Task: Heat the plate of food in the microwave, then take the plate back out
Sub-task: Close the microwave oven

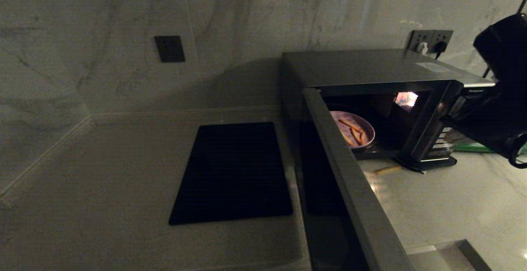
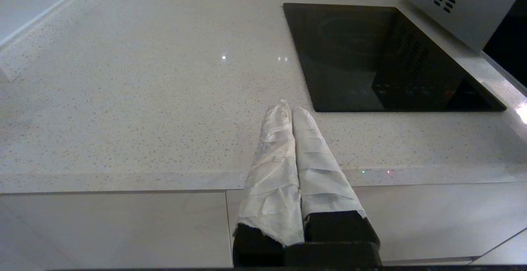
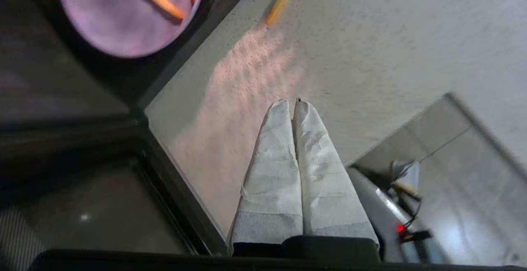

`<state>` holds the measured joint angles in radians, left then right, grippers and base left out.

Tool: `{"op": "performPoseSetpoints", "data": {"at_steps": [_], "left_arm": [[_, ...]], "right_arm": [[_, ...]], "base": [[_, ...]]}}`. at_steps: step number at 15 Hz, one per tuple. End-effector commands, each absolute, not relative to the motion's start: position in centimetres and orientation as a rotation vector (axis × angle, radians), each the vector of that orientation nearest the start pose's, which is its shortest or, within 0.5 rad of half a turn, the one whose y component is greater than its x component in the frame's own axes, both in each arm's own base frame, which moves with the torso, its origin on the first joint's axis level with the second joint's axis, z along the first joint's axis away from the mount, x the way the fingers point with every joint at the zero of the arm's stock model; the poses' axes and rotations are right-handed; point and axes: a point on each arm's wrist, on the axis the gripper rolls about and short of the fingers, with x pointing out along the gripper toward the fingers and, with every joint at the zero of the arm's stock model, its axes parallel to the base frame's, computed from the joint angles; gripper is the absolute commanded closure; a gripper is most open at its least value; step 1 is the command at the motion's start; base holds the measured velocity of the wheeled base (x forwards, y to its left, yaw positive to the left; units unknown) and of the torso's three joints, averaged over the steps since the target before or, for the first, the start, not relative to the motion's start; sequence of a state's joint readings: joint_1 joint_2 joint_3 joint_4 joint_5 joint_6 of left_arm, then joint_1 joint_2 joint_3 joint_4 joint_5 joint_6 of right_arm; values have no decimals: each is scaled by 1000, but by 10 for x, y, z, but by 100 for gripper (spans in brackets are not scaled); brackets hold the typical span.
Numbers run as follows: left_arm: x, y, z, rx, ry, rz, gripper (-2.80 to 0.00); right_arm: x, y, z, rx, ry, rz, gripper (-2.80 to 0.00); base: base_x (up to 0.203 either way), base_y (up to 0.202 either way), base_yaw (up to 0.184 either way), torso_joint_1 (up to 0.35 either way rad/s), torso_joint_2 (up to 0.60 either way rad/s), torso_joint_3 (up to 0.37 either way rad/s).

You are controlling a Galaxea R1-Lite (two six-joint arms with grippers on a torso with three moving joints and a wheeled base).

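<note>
So my right arm is up at the far right edge of the head view, mostly a dark blob cut off by the frame, hanging in front of the microwave's button panel. My right tool has its cloth-wrapped fingers pressed together with nothing in them, pointing down over the pale surface just outside the oven's open mouth. The door is swung wide toward me, and the plate of food sits inside on the oven floor, lit up, lilac with a few orange sticks on it; the door edge hides its left part in the head view, and the right wrist view crops its top. One loose fry lies on the surface right in front of the oven. My left tool is parked low by the surface's front edge, fingers shut and empty, near the black slab. A green board peeks out behind my right arm, mostly hidden.
</note>
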<state>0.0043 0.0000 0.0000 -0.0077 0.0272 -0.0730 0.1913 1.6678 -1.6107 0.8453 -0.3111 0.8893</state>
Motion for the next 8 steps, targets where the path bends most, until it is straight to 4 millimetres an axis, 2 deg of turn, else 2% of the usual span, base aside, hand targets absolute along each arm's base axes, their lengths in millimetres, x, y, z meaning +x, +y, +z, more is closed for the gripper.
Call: {"op": "performPoseSetpoints", "data": {"at_steps": [1,4,8], "left_arm": [[-23,1,76,-74,-7,32,0],[-23,1,76,-74,-7,32,0],[-23,1,76,-74,-7,32,0]], "right_arm": [[297,49,262,605,800,-522,-280],[316,42,255,639,763,-532,-280],[338,40,236,707,776,-597,-280]], "base": [[0,0,0,0,0,0],[0,0,0,0,0,0],[0,0,0,0,0,0]]}}
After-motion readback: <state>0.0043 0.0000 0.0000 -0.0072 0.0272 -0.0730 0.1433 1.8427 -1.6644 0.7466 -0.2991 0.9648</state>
